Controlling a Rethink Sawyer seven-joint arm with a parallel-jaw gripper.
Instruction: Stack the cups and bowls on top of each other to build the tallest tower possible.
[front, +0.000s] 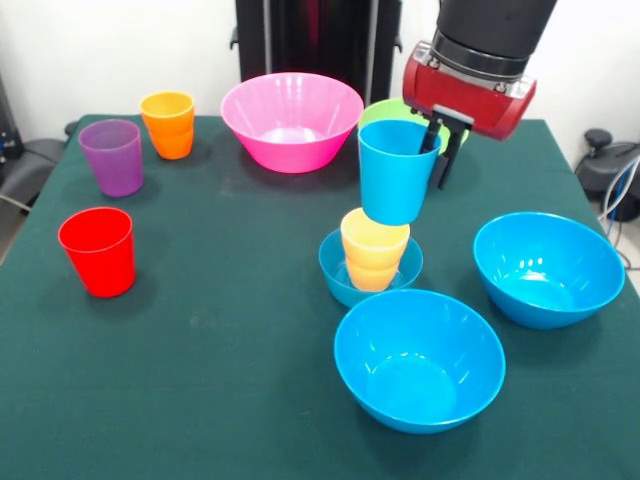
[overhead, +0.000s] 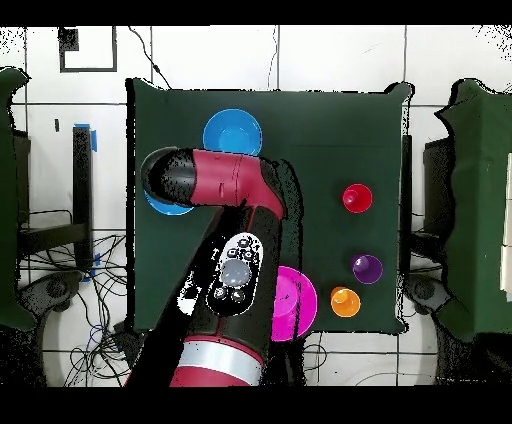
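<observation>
Green cloth covers the table in the front view, with a white wall behind. On it, a small blue bowl holds a yellow-orange cup standing upright. Just above that cup, lifted and a little tilted, hangs a light blue cup, its base about level with the cup's rim; whether they touch I cannot tell. The gripper pinches the blue cup's wall, one finger inside the rim and one outside. Behind the arm a green bowl peeks out, beside a pink bowl. Two large blue bowls sit nearer the camera, one in front and one to the right. At the left stand an orange cup, a purple cup and a red cup, each apart. From overhead, the red and black arm crosses the table and hides the gripper and the held cup. One blue bowl shows mostly, another only as an edge under the arm. The pink bowl is half hidden. Red, purple and orange cups stand at the right.
</observation>
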